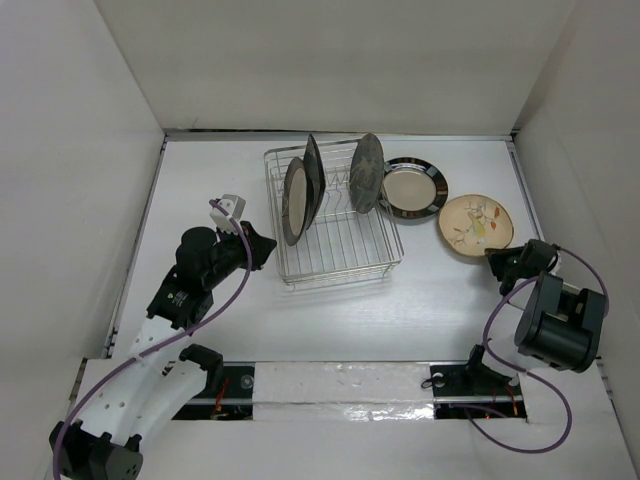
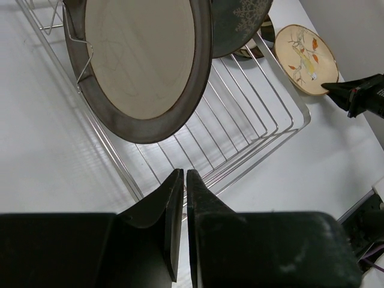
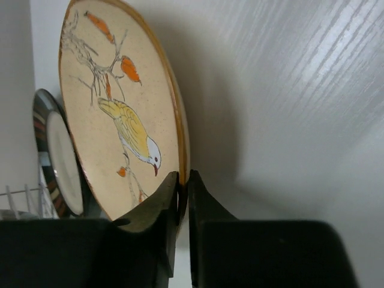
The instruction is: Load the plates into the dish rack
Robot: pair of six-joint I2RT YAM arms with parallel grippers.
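Lying flat on the white table (image 1: 420, 300), the cream round plate with a painted bird (image 1: 475, 222) has at its near rim the right gripper (image 1: 503, 262), whose black fingers (image 3: 161, 201) are closed beside the thin edge. A round cream plate with a dark striped rim (image 1: 413, 187) is laid flat just beside the silver wire dish rack (image 1: 340, 255). Inside the rack three plates are stood on edge: a cream round plate with a wide brown rim (image 1: 294, 200), a dark plate seen edge-on (image 1: 314, 172) and a grey-green plate with a white pattern (image 1: 366, 172). The left gripper (image 1: 265, 248) is held closed on nothing, near the rack's near left corner.
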